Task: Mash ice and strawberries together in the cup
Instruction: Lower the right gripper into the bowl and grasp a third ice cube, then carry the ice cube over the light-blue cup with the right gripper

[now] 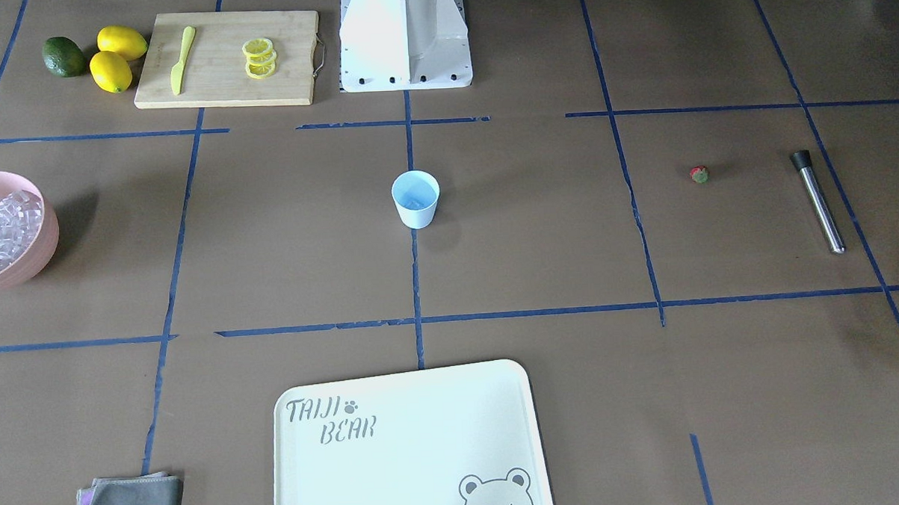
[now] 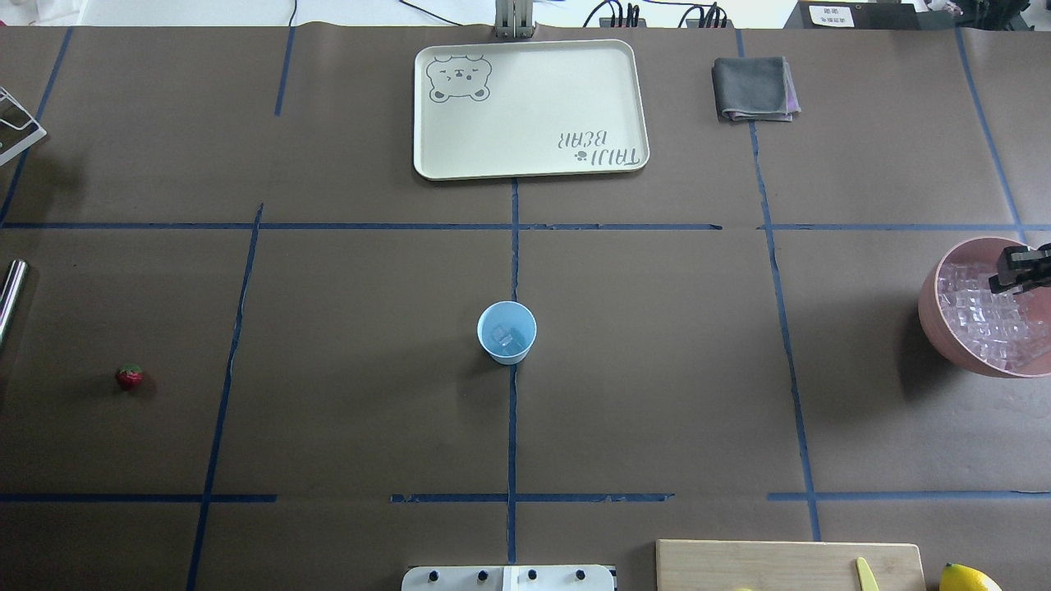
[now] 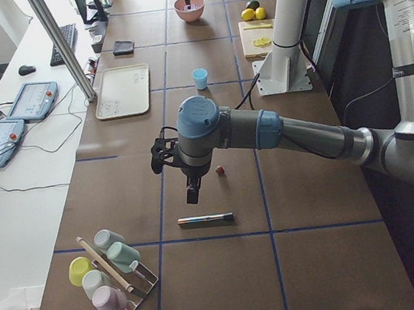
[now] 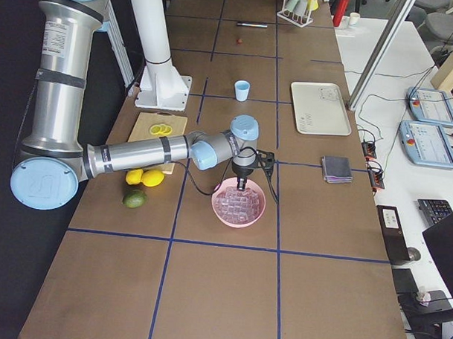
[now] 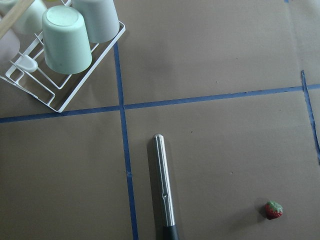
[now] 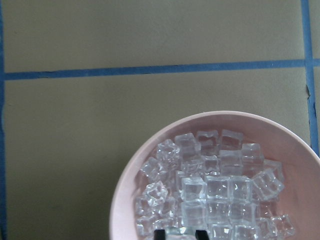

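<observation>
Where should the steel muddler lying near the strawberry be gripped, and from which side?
Take the muddler mid-shaft, coming straight down from above with the jaws across its width. It lies flat on the table, long and thin, so only the narrow way fits a two-finger grip. The strawberry lies well apart, so it probably won't obstruct.

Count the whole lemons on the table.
2. One lemon and a second lemon lie side by side, between the lime and the cutting board. None seems hidden.
</observation>
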